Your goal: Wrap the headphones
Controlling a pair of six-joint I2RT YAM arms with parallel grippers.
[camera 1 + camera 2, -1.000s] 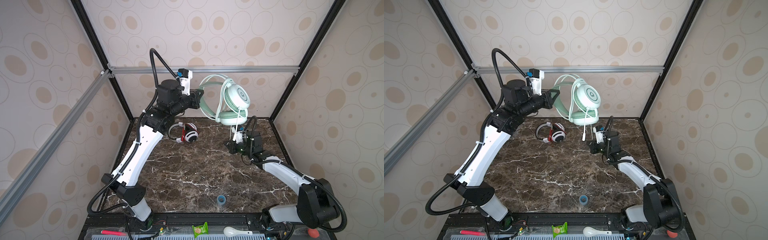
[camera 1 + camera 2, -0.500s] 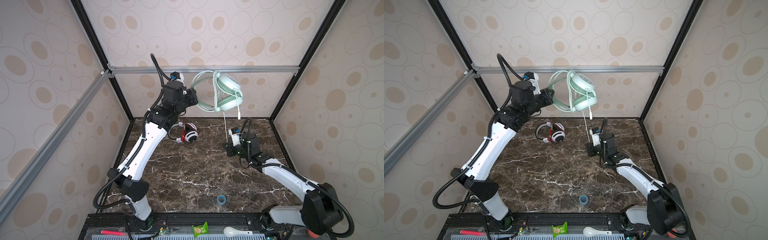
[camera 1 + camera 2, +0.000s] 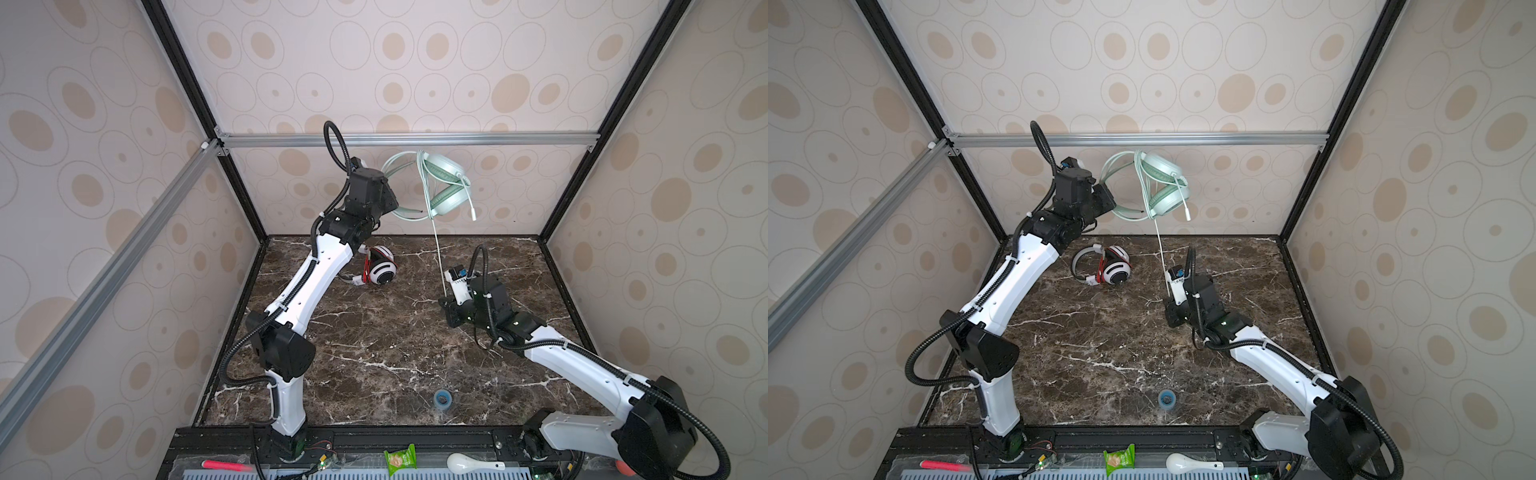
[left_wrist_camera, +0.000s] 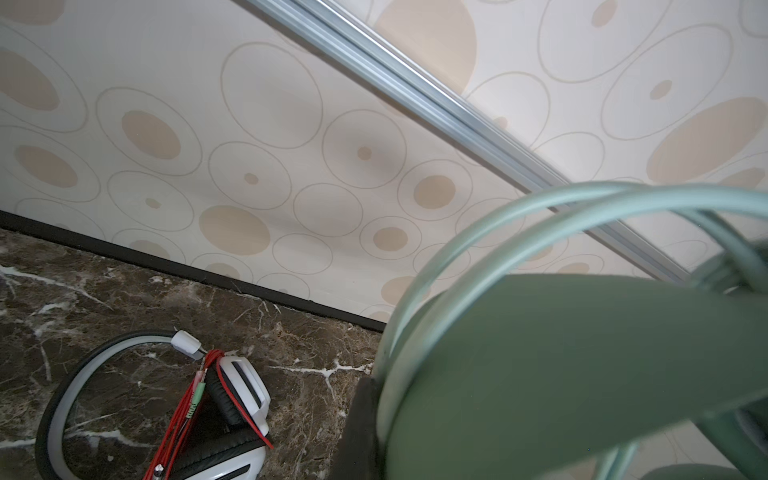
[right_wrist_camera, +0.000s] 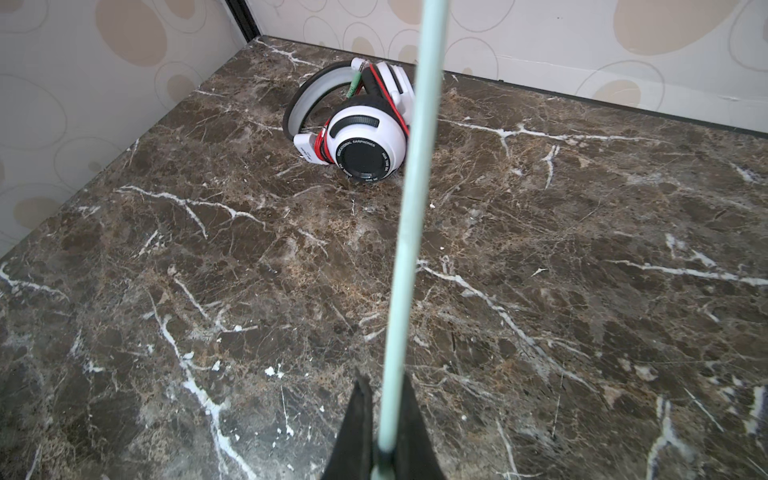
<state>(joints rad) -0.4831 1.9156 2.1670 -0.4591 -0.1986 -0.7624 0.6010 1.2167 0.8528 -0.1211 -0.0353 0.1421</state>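
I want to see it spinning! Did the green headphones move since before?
Yes. The green headphones turned, so their round cup no longer faces us, and they shifted a little left along the silver rail behind them.

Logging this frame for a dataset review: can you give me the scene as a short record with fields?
mint headphones: held in the air above the back of the table
left gripper: shut on the mint headphones' headband
mint cord: stretched straight from the mint headphones down to the right gripper
right gripper: shut on the mint cord, low over the table
white headphones: lying on the table near the back, red cord bundled on them
blue roll: on the table near the front edge
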